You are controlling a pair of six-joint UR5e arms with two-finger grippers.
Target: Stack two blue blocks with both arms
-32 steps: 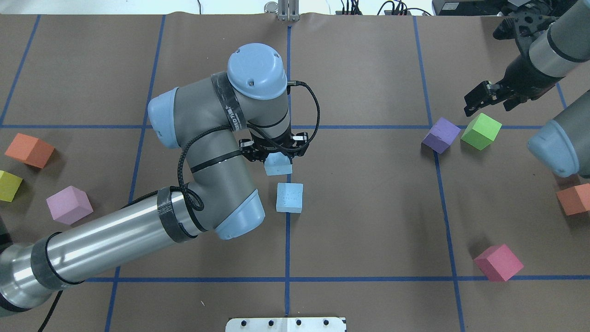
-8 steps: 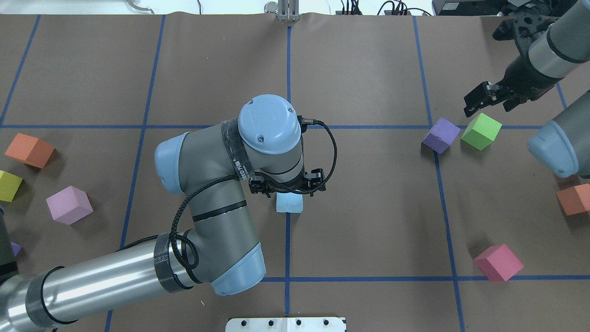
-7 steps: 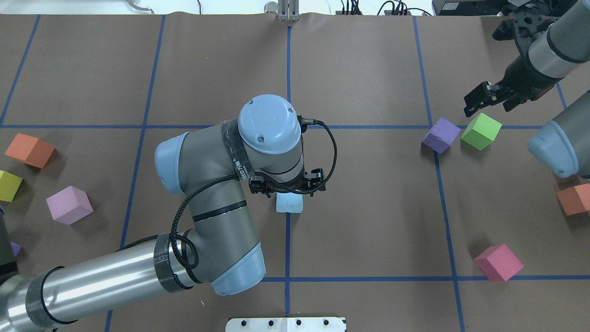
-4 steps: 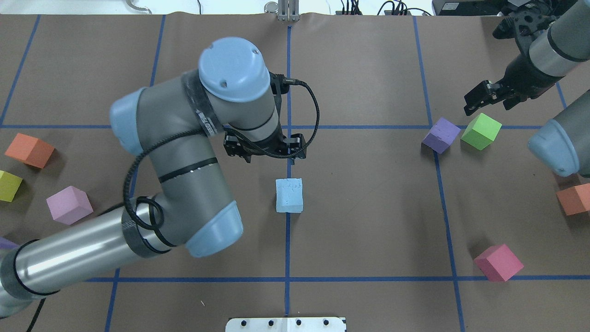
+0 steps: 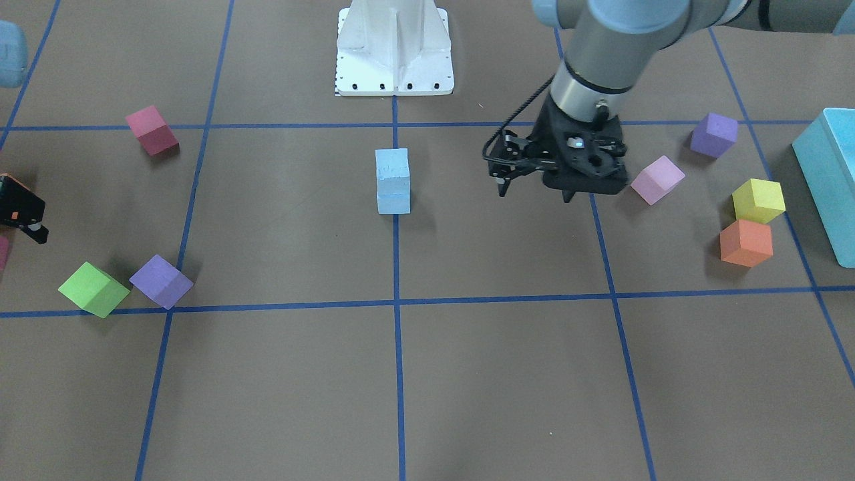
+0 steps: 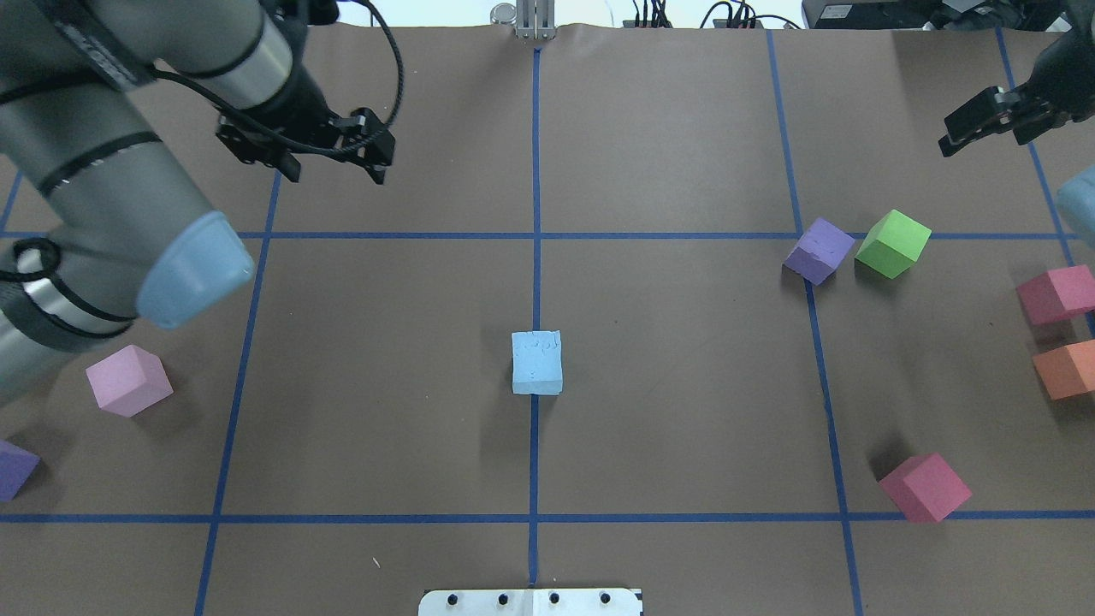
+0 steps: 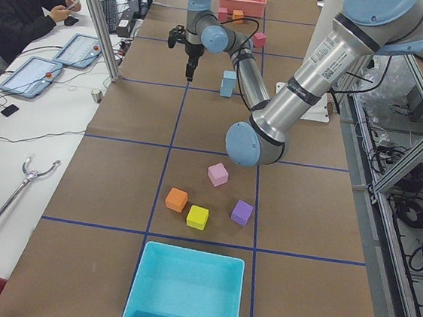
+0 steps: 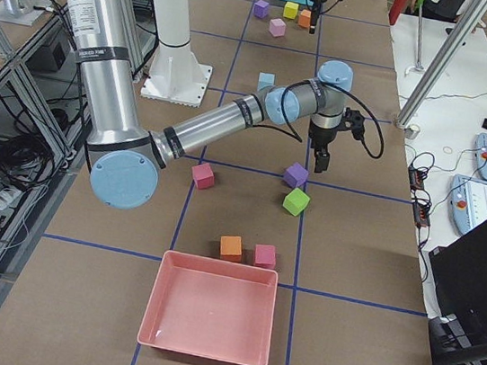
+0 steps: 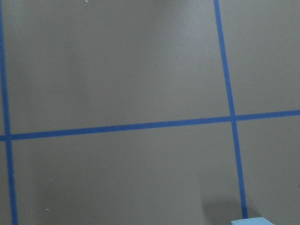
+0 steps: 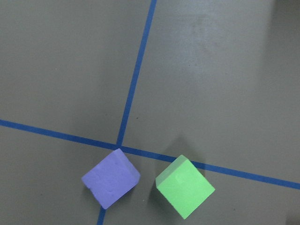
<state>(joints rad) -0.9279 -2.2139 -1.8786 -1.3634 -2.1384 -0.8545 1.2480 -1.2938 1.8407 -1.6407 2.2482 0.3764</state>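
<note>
While both my arms hang over the table [image 6: 684, 411], my left arm [image 6: 94, 188] fills the overhead view's far left corner and my right arm [image 8: 101, 63] reaches along its own end. Next in size come two bins, a turquoise bin [image 7: 186, 292] at my left end and a pink bin [image 8: 206, 318] at my right end, then one white pedestal base [image 5: 394, 47] at my edge.

My left gripper [image 6: 335, 175] hangs over the far left of the table, fingers apart and holding nothing. My right gripper [image 6: 982, 143] hangs at the far right corner, fingers likewise apart and empty. Both are well apart from the blue blocks [image 5: 392, 182], which stand one on the other, nearly flush, on the centre blue tape line [image 6: 535, 445].

Between the stack and my right gripper lie a violet cube [image 6: 819, 250] and a green cube [image 6: 892, 243], just beside each other with a narrow gap. A pale pink cube [image 6: 128, 381] lies near my left elbow.

I count eleven cubes:
- Two are blue, stacked.
- Two are violet, the second violet cube [image 5: 713, 134] on my left side.
- Two are orange: an orange cube [image 6: 1065, 368] on my right and a second orange cube [image 5: 745, 243] just beside the one yellow cube [image 5: 757, 200] on my left.
- Two are magenta, both on my right: a magenta cube [image 6: 924, 488] and a second magenta cube [image 6: 1056, 293].
- One is green and one pale pink.
</note>
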